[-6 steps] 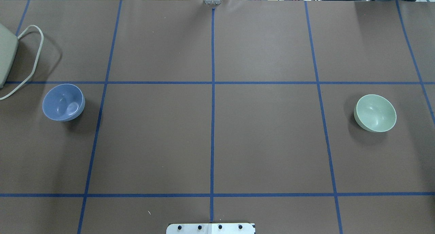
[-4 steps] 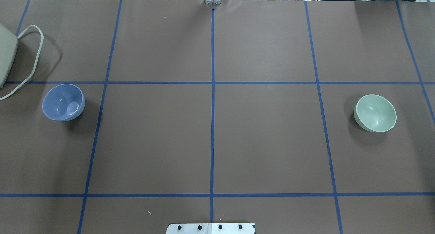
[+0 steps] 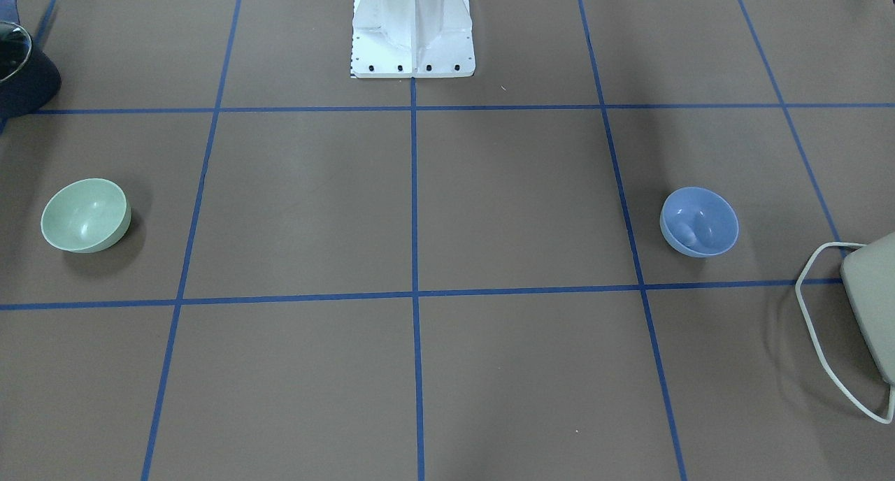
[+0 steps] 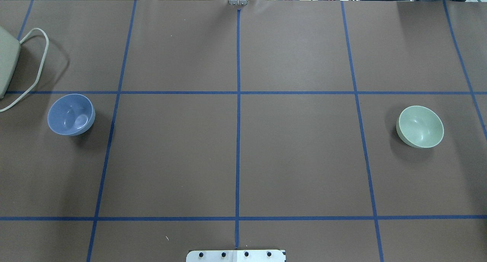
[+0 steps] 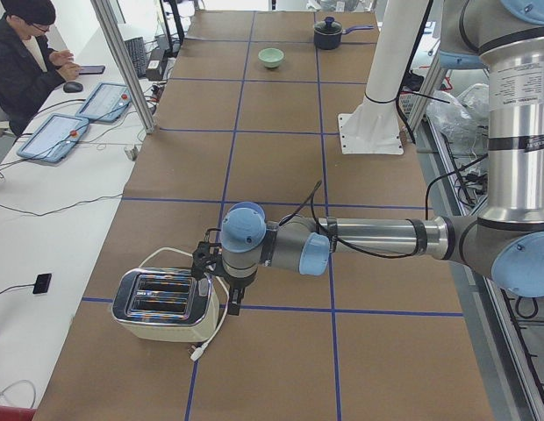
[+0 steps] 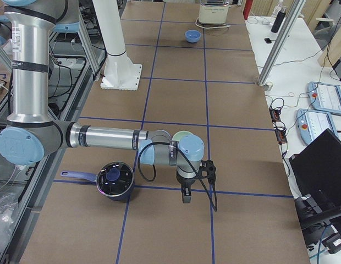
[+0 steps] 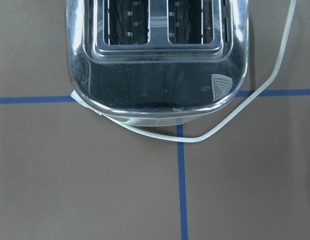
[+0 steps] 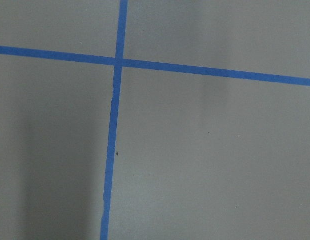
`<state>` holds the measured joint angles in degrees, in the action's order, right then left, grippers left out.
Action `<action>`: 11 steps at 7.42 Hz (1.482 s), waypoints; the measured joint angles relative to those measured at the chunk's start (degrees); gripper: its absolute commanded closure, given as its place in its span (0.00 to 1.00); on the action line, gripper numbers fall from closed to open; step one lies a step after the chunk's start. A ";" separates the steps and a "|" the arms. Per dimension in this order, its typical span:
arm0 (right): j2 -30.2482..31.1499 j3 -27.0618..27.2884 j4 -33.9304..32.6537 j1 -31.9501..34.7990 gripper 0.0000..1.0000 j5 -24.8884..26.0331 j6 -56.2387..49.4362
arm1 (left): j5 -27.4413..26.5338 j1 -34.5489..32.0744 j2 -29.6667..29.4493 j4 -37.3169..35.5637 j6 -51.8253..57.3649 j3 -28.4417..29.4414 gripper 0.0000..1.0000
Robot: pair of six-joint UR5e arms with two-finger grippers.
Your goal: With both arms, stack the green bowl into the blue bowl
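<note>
**A:** Which step?

**B:** The opening one, by my reading. Neither bowl is taken. The green bowl (image 4: 420,126) sits upright near the right edge of the surface (image 4: 171,159). The blue bowl (image 4: 71,114) sits upright near the left edge. They are well apart, with the whole middle between them.

**A:** Hands?

**B:** The left hand (image 5: 232,301) hangs just beside the toaster (image 5: 164,304), at the left edge. The right hand (image 6: 185,195) hangs near the green bowl and a dark pot (image 6: 114,179), at the right edge. Both show only from the side cameras, so I cannot tell if the fingers are parted or closed. Neither touches a bowl.

**A:** Next move?

**B:** Likely each arm goes to its own bowl. The right hand would pinch the green rim, one finger inside and one outside. The wall is smooth and curved, so slip is a risk. The bowls then have to meet mid-surface, with green lowered level and centred into blue.

**A:** Surface, room?

**B:** A brown sheet with a blue tape grid (image 4: 238,102), and the white base (image 3: 412,30) at the robot's edge. A seated operator (image 5: 26,53) is at a side bench with tablets.
</note>
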<state>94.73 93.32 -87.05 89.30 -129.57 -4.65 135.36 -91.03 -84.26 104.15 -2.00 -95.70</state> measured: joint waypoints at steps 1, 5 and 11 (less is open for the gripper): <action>-0.26 0.85 3.24 0.02 0.00 -0.20 0.12 | -0.23 0.00 0.03 5.25 0.10 0.10 0.02; -0.88 4.11 11.59 -0.38 0.00 -2.73 0.61 | -0.53 0.03 -2.06 22.08 -0.95 1.42 0.02; -0.86 7.89 19.04 -10.37 0.00 -3.83 20.20 | -11.98 25.97 -4.10 29.30 -38.15 1.50 0.03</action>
<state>93.87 101.21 -68.01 78.93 -133.40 15.54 123.38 -65.06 -88.36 133.44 -40.15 -94.20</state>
